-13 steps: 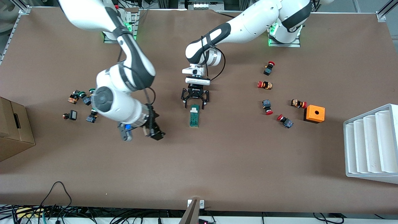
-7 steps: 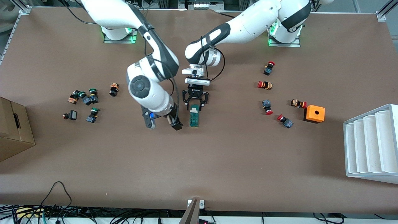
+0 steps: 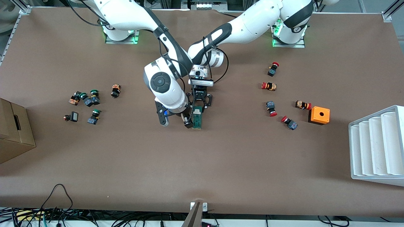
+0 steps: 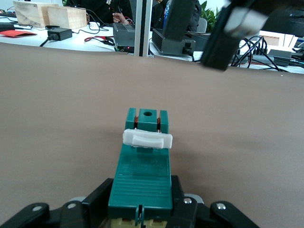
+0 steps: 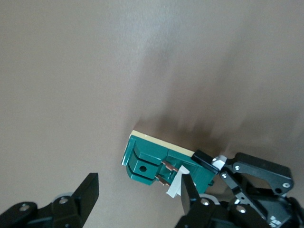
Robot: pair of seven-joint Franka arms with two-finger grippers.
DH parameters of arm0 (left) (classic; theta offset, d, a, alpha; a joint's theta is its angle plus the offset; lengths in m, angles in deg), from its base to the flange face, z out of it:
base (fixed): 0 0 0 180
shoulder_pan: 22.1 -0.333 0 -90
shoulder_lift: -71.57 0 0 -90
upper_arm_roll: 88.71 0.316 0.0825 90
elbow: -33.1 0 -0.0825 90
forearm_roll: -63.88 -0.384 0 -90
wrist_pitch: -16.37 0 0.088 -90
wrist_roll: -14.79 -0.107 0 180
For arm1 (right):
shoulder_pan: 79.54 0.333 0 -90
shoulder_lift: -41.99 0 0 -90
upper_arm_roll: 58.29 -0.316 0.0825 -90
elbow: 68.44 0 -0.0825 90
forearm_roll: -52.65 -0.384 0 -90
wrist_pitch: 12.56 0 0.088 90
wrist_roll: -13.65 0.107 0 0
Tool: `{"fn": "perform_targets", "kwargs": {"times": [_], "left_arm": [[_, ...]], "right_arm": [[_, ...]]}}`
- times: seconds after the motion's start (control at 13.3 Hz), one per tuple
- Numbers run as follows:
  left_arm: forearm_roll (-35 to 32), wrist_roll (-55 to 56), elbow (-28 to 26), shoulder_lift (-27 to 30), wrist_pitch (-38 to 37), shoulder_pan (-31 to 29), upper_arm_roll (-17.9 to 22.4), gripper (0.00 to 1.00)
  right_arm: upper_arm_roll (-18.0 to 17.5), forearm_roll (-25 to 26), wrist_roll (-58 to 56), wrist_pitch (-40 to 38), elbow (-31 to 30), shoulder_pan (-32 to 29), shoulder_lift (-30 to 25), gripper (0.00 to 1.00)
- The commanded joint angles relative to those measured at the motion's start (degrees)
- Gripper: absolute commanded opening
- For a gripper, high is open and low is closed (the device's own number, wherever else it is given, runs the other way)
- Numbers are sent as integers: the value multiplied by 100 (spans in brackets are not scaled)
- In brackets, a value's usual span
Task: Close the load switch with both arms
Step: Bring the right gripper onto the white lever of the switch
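Note:
The load switch (image 3: 197, 118) is a narrow dark-green block with a white sliding piece (image 4: 147, 138), lying mid-table. My left gripper (image 3: 198, 101) is shut on the end of the switch farther from the front camera, a finger (image 4: 105, 189) on each side of the green body (image 4: 142, 183). My right gripper (image 3: 188, 121) is open and raised beside the switch, on the side toward the right arm's end. In the right wrist view the switch's end (image 5: 152, 164) lies between the open fingers of my right gripper (image 5: 138, 181), one fingertip (image 5: 188, 186) next to the white piece.
Several red-capped push-buttons (image 3: 272, 108) and an orange box (image 3: 318, 115) lie toward the left arm's end, with a white ribbed tray (image 3: 377, 146) at that edge. Green-capped push-buttons (image 3: 90, 101) and a cardboard box (image 3: 12, 132) lie toward the right arm's end.
The right arm has swung in from the right arm's end, bringing its open gripper beside the switch. The left gripper's fingers have closed onto the switch's end.

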Motion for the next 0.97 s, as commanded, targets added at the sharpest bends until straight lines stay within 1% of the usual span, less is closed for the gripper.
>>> {"fn": "perform_targets", "kwargs": {"times": [0.0, 0.3, 0.37, 0.45, 0.6, 0.75, 0.82, 0.9], "left_arm": [[-99, 68, 172, -145, 103, 79, 69, 47], [-64, 68, 172, -136, 95, 79, 69, 47], [-64, 68, 172, -136, 95, 79, 69, 47], [-64, 68, 172, -144, 103, 79, 69, 47], [-64, 68, 172, -145, 103, 79, 69, 47], [-64, 76, 172, -145, 103, 79, 69, 47], [-64, 76, 172, -153, 103, 79, 69, 47], [-64, 76, 172, -153, 103, 79, 69, 47]], "right_arm": [[59, 120, 351, 195, -29, 198, 77, 71], [59, 208, 667, 187, -90, 365, 121, 66], [42, 208, 694, 178, -151, 392, 104, 62], [24, 217, 772, 178, -230, 392, 60, 62], [-3, 226, 808, 178, -362, 392, 7, 57], [-46, 226, 843, 169, -416, 392, -2, 56], [-47, 226, 844, 169, -459, 392, -19, 52], [-73, 226, 852, 169, -477, 392, -37, 52]]}}
